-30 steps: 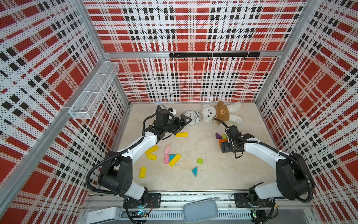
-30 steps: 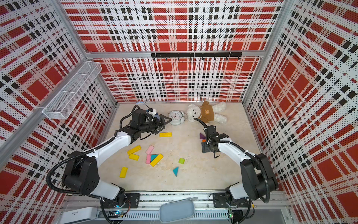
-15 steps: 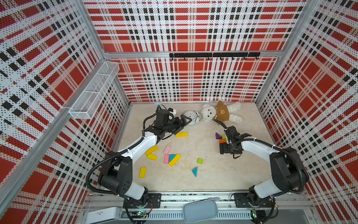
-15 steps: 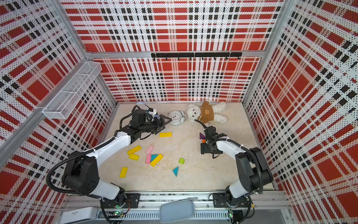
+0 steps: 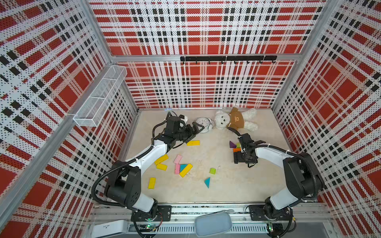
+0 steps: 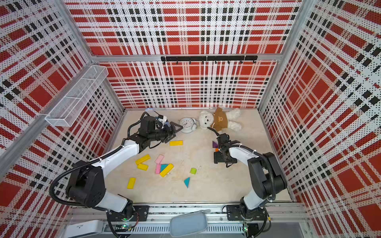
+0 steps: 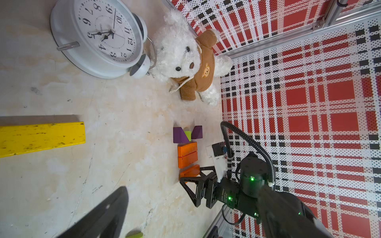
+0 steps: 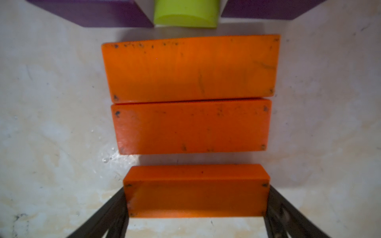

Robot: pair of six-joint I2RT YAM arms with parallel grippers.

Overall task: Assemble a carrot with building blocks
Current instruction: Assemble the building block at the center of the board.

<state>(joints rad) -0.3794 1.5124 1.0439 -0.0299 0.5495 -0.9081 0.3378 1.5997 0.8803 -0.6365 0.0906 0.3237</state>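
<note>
Between the fingers (image 8: 111,210) of the right gripper (image 8: 196,206) — a third bar (image 8: 195,179), pinched by its short ends.

The jaws stand wide, spanning the whole length of this orange piece. It sits just short of two orange bars (image 8: 190,68), with a thin strip of floor (image 8: 51,123) between. Those two lie flat with their long sides touching, and the farther one is a little longer. Past them a lime stub (image 8: 185,14) sits between two purple triangles (image 8: 92,14). All the orange paint is scuffed, with dark specks at the corners. In both top views this group lies on the right of the floor, near the bear (image 5: 233,120). The left gripper (image 5: 195,131) is spread wide and holds nothing — it is beside the clock (image 5: 203,123), with a yellow bar (image 5: 193,142) nearby. Loose blocks (image 5: 180,167) lie scattered mid-floor.
</note>
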